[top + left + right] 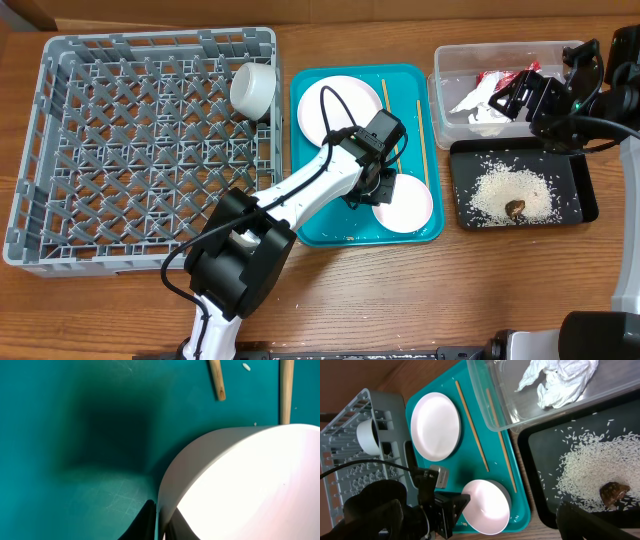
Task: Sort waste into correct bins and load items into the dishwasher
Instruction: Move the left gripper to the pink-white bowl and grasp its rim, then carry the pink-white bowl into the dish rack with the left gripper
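My left gripper (377, 186) is shut on the rim of a white bowl (405, 202) on the teal tray (310, 225). In the left wrist view the fingers (159, 521) straddle the bowl's wall (240, 485). A white plate (333, 108) and two chopsticks (385, 98) (421, 140) also lie on the tray. My right gripper (507, 98) is open and empty above the clear tub (448, 62), which holds the napkin (559, 380) and the red wrapper (493, 78). The black tray (585, 195) holds rice (500, 190) and a brown lump (516, 208).
The grey dish rack (40, 150) fills the left side. A small white cup or bowl (252, 88) lies on its side at the rack's right wall. The left arm stretches from the front edge across the teal tray. Bare wood shows at the front.
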`<state>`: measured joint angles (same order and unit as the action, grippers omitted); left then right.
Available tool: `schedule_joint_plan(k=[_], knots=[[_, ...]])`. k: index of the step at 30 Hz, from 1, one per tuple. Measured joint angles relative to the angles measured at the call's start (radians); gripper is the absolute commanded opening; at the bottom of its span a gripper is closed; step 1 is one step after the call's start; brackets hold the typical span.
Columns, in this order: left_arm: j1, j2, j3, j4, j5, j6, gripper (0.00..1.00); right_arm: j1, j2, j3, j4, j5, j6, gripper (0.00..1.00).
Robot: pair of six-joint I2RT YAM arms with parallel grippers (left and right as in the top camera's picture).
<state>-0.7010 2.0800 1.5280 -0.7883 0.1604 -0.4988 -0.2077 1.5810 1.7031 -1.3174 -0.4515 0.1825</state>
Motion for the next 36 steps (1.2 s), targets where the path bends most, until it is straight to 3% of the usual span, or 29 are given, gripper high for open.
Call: schedule_joint_plan(k=[9,16,24,31,36], knots=[[0.0,0.0,0.0,-0.008,-0.003,0.0,0.04,0.0,0.0,0.0,0.0,0.0,0.0,1.0],[0.0,0.0,0.05,-0.125,-0.004,0.005,0.04,0.0,0.0,0.0,0.001,0.0,0.0,1.0],[0.008,0.0,0.249,-0.358,-0.042,0.043,0.04,0.0,0.0,0.0,0.0,0.0,0.0,1.0],[0.059,-0.008,0.439,-0.613,-0.169,0.057,0.04,0.0,0.0,0.0,0.0,0.0,0.0,1.0],[0.121,-0.091,0.471,-0.737,-0.268,0.058,0.04,0.0,0.0,0.0,0.0,0.0,0.0,1.0]])
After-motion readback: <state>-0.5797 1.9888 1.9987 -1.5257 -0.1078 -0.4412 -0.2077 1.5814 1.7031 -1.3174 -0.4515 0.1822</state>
